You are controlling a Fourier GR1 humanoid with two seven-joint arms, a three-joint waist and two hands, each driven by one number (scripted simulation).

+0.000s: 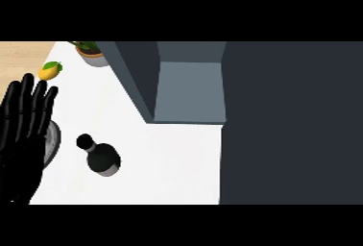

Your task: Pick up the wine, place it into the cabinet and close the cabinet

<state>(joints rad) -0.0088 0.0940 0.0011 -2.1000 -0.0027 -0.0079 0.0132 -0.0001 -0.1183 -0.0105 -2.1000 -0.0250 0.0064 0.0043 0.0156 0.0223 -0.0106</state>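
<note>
Black left robot hand (25, 129) half-hides cooking pot (54, 139).

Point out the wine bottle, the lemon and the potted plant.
wine bottle (103, 159): head view, on its dark shoulder.
lemon (49, 72): head view, on its yellow body.
potted plant (94, 59): head view, on the pot's rim.

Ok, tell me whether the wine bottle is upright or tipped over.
Upright. The wine bottle stands on the white counter, seen from above: its round cap shows over the shoulders, not a long side.
</note>
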